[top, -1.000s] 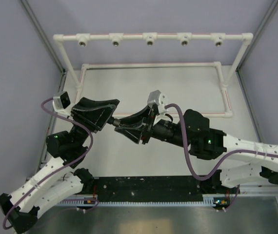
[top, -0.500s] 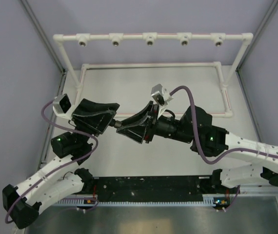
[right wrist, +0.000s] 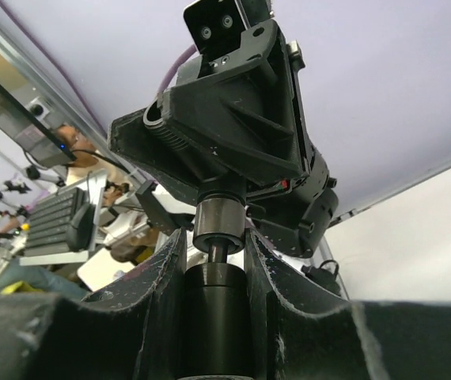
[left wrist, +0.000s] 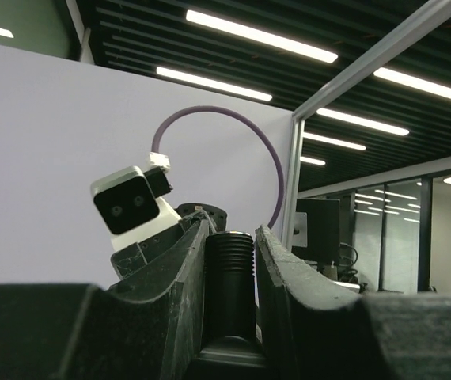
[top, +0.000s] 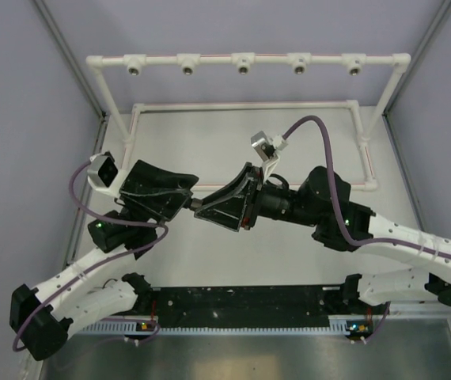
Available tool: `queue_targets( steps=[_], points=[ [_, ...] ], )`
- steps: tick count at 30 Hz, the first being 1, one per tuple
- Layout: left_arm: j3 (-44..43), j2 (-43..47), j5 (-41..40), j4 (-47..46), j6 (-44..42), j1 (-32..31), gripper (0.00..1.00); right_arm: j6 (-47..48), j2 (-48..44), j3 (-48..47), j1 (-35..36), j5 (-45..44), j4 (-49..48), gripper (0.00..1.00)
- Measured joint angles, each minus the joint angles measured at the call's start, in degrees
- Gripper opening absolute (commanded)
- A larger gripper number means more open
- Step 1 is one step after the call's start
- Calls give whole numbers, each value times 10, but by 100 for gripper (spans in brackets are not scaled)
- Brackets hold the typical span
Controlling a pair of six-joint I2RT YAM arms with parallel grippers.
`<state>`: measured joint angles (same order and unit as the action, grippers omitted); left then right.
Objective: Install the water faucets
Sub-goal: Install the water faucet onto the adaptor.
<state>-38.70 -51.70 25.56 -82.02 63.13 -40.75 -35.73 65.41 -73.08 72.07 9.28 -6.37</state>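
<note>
Lilac walls box in a pale bench point(top: 289, 150), with a white pipe frame point(top: 214, 58) standing along the far side. Both arms meet tip to tip in mid-air above the bench's left-middle. Left gripper point(left wrist: 231, 233) has its jaws pinching a ribbed black faucet piece point(left wrist: 228, 273) that stands up between the fingers. Right gripper point(right wrist: 214, 237) has its jaws clamped on a smooth black cylinder point(right wrist: 214, 309), whose thin stem runs into a ring at the other gripper's nose. Both parts hang well apart from the frame's sockets point(top: 243, 70).
</note>
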Motion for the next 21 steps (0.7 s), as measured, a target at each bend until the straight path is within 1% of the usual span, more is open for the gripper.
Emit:
queue_targets(
  steps=[6, 12, 15, 21],
  points=[
    [-28, -34, 44, -30, 10, 2, 0, -59, -13, 15, -7, 10, -14, 0],
    [-51, -52, 90, -35, 12, 2, 0, -126, -26, 35, -15, 18, -30, 0],
    [-59, -55, 106, -35, 9, 3, 0, -177, -28, 49, -21, 27, -55, 0],
    [-61, -56, 115, -35, 8, 3, 0, -276, -31, 93, -28, 31, -125, 0]
  ],
)
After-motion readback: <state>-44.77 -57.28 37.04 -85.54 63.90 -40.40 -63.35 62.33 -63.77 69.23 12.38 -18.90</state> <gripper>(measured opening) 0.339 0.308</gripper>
